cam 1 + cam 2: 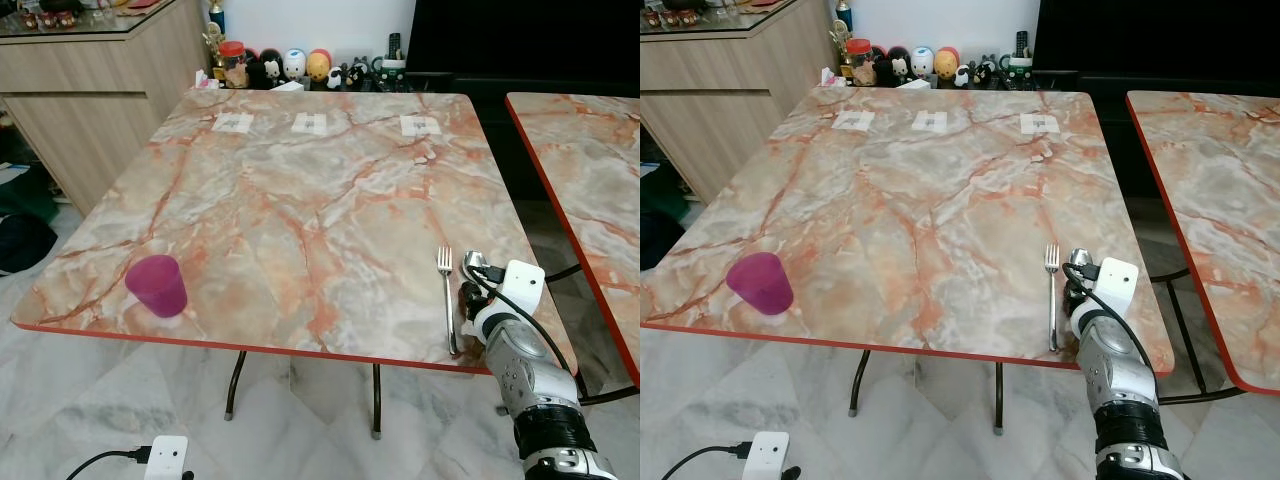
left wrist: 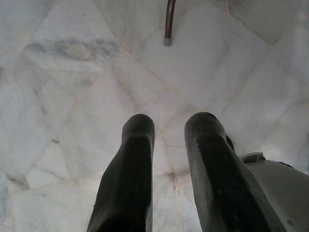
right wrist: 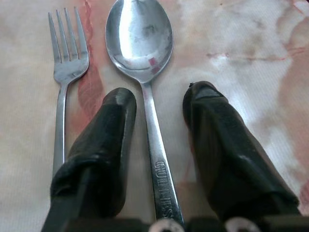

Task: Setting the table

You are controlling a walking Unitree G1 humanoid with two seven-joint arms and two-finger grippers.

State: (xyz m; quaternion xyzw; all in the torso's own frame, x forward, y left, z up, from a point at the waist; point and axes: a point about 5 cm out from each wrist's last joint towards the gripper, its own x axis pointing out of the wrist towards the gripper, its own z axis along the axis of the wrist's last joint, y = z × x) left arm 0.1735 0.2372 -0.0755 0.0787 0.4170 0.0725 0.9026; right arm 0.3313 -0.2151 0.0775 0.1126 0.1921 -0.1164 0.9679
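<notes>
A marble-patterned table [image 1: 300,190] stands before me. A steel fork [image 1: 447,300] lies near its front right edge, tines pointing away. Right beside it lies a steel spoon [image 3: 140,38], parallel to the fork [image 3: 65,72]. My right gripper [image 3: 159,96] is low over the table with its fingers apart on either side of the spoon's handle, not pressing it. In the left eye view the right gripper [image 1: 468,295] sits just right of the fork. A pink cup [image 1: 157,285] stands at the front left corner. My left gripper [image 2: 169,128] hangs over the floor, fingers apart.
Three white paper labels [image 1: 310,123] lie along the table's far edge. A second marble table [image 1: 590,170] stands close on the right. A wooden cabinet [image 1: 90,90] is at the left, figurines [image 1: 290,65] behind. A white device [image 1: 165,458] with a cable sits on my left wrist.
</notes>
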